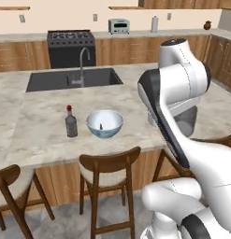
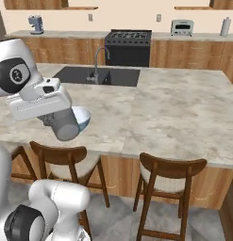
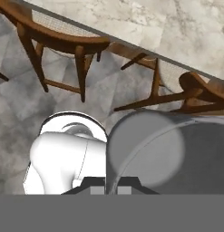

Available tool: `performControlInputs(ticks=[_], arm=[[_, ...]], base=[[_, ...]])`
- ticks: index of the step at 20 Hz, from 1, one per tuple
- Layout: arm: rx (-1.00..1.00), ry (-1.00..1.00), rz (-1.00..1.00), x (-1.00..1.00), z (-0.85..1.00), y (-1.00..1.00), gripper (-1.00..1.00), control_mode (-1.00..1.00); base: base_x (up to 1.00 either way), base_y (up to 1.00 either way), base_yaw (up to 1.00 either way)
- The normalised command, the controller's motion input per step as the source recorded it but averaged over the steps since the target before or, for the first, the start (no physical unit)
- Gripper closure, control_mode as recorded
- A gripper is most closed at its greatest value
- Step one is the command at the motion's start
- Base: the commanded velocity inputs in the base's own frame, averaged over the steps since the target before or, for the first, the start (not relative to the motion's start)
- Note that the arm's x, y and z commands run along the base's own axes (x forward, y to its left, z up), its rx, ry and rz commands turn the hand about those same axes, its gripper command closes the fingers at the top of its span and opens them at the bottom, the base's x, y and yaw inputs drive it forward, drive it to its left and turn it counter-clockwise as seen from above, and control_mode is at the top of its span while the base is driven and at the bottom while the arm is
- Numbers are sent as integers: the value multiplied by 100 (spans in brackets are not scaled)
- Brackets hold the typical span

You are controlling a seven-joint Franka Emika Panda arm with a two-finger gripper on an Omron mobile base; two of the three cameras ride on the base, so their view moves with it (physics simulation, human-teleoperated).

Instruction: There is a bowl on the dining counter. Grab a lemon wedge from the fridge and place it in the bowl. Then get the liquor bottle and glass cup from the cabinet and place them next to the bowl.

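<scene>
The pale blue-white bowl [image 1: 107, 131] stands on the dining counter [image 1: 37, 126] near its front edge, and a tiny lemon wedge [image 1: 102, 126] lies inside it. Just left of the bowl stands the liquor bottle [image 1: 71, 124], upright, with a red cap. My gripper [image 3: 106, 185] is shut on the glass cup [image 3: 177, 149], a grey see-through tumbler. In the right base view the glass cup [image 2: 66, 126] hangs tilted at the counter's front edge, right beside the bowl [image 2: 84, 118]. From the left base camera, part of the glass cup [image 1: 186, 122] peeks out behind my arm. The fridge and cabinet are out of view.
Wooden chairs [image 1: 110, 164] [image 2: 172, 170] line the counter's near side, under my hand. A dark sink [image 1: 72, 78] with a curved tap [image 1: 82, 65] sits further back in the counter. A black stove [image 1: 70, 46] and toaster [image 1: 119, 25] stand along the far wall.
</scene>
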Motion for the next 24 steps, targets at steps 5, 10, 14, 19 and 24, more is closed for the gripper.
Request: performControlInputs(ticks=[5,10,14,19,24], arm=[[0,0,0,0,0,0,100,100],[0,0,0,0,0,0,100,100],[2,9,14,98,-11,-17,100,-100],[2,6,46,100,-41,-23,100,-100],[0,15,45,100,-64,-13,100,-100]], base=[[91,56,-27],[98,19,-12],[0,0,0],[0,0,0],[0,0,0]])
